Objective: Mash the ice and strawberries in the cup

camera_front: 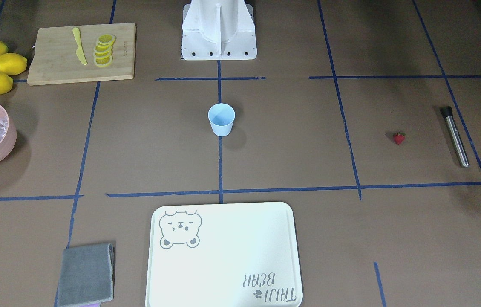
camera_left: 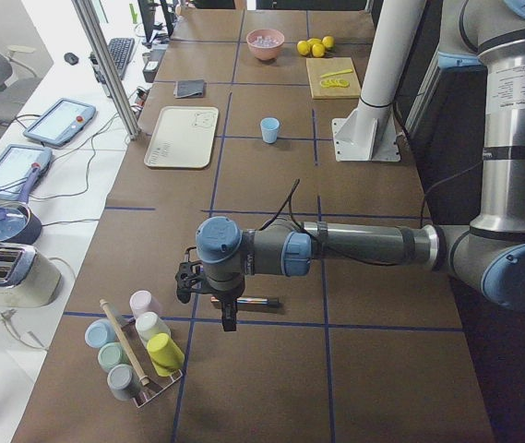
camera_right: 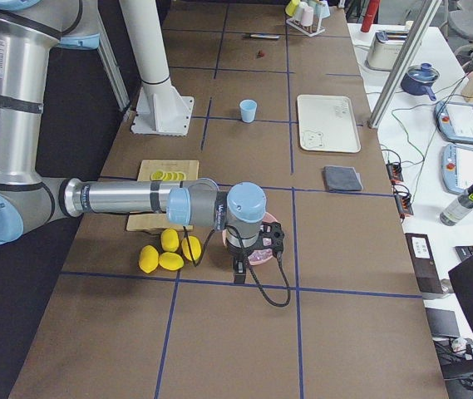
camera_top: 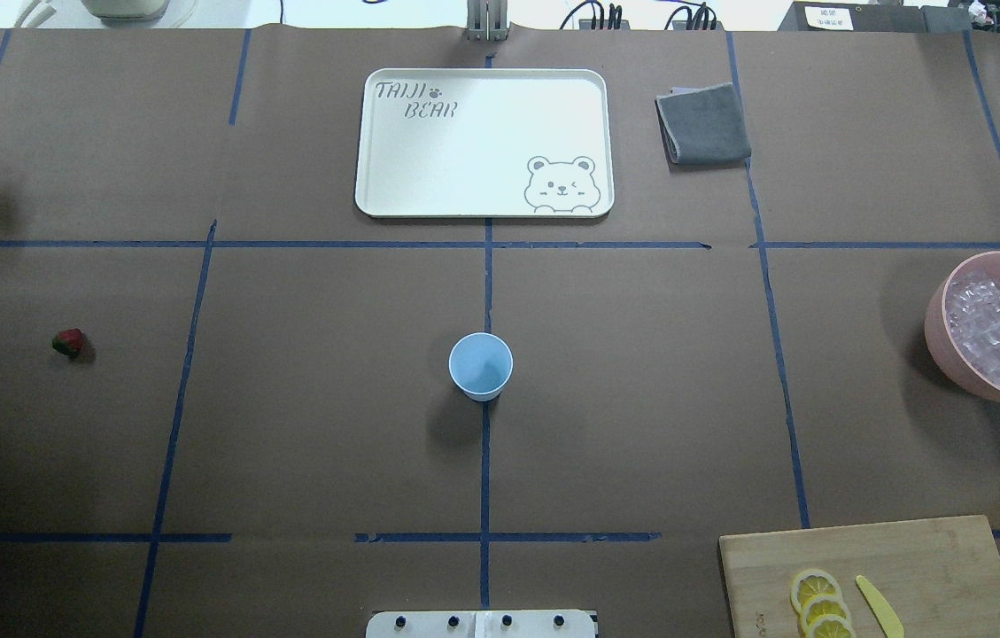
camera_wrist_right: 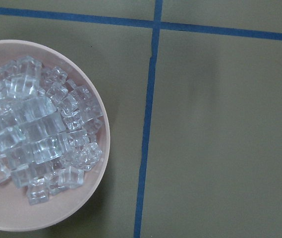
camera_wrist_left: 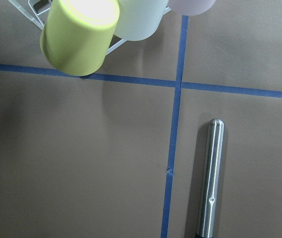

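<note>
Looks like a deliberate split of the work here. The left pincer [camera_left: 229, 323] is hovering right above the steel muddler [camera_wrist_left: 210, 183] at one end of the desk [camera_top: 305, 399]. The strawberry [camera_front: 399, 138] is lying near it on the side toward the middle, so I'm guessing that side is handling both fruit and tool. The right pincer [camera_right: 239, 276] is hanging over the rim of the pink bowl [camera_wrist_right: 98, 163] at the other end, with the ice [camera_wrist_right: 36, 139] heaped just below and beside it. I can't tell if either pincer is released or clenched, since only the side cameras are catching them. The light-blue cup [camera_front: 221, 120] is sitting empty, well apart from both and about midway between them, probably so either side is reaching it equally.
</note>
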Controlling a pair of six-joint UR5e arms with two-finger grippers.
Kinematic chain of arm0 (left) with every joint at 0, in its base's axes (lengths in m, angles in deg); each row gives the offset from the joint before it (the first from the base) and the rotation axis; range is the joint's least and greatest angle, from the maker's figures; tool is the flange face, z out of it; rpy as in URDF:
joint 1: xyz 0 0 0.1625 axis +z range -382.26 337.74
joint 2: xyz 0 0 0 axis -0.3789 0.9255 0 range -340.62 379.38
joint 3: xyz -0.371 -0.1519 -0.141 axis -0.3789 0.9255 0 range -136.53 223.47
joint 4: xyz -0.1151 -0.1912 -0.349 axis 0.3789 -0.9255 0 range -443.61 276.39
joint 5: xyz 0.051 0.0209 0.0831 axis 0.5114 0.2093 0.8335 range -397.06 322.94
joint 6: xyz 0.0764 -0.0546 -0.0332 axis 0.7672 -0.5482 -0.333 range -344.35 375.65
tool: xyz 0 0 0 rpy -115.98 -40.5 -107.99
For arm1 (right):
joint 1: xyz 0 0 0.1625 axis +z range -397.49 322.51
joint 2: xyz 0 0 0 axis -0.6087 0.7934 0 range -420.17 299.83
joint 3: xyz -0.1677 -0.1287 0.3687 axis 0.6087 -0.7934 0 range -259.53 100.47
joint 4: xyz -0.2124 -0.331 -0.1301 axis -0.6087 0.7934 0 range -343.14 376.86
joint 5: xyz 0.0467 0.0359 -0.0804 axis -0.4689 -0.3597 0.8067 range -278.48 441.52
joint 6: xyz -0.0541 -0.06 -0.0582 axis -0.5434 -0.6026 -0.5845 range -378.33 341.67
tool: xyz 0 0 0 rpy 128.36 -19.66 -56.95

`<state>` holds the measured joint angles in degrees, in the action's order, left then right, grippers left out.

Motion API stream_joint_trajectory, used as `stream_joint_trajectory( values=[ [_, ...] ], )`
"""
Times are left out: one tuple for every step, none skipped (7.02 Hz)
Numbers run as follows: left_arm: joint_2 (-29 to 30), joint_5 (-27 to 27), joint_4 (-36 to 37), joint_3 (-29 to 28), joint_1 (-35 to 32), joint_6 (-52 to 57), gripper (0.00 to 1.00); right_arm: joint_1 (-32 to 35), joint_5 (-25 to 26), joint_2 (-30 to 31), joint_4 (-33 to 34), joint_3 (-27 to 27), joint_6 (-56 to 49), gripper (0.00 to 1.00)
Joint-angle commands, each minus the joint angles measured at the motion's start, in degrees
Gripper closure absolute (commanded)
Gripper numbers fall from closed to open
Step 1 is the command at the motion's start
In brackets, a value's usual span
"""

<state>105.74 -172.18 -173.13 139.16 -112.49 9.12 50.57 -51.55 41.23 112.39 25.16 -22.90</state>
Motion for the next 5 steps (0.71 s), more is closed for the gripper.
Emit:
stream_joint_trajectory(
  values=[
    [0.04,0.11,0.23,0.46,0.22,0.12,0.00,0.00,0.01,0.02,-0.26,-0.02,-0.09,0.00],
    [-0.13,-0.50,-0.03,0.89,0.14,0.03,0.00,0.00,0.01,0.02,-0.52,-0.02,-0.09,0.00],
    [-0.22,0.19,0.14,1.33,0.22,-0.40,0.00,0.00,-0.16,0.11,-0.79,-0.02,-0.17,0.00],
    [-0.22,0.11,0.31,0.73,0.57,-0.49,0.00,0.00,-0.08,0.02,-0.96,0.07,-0.70,0.00],
    [-0.40,0.03,0.23,1.33,0.66,-0.49,0.00,0.00,-0.16,0.02,-1.05,0.16,-0.70,0.00]
  ],
)
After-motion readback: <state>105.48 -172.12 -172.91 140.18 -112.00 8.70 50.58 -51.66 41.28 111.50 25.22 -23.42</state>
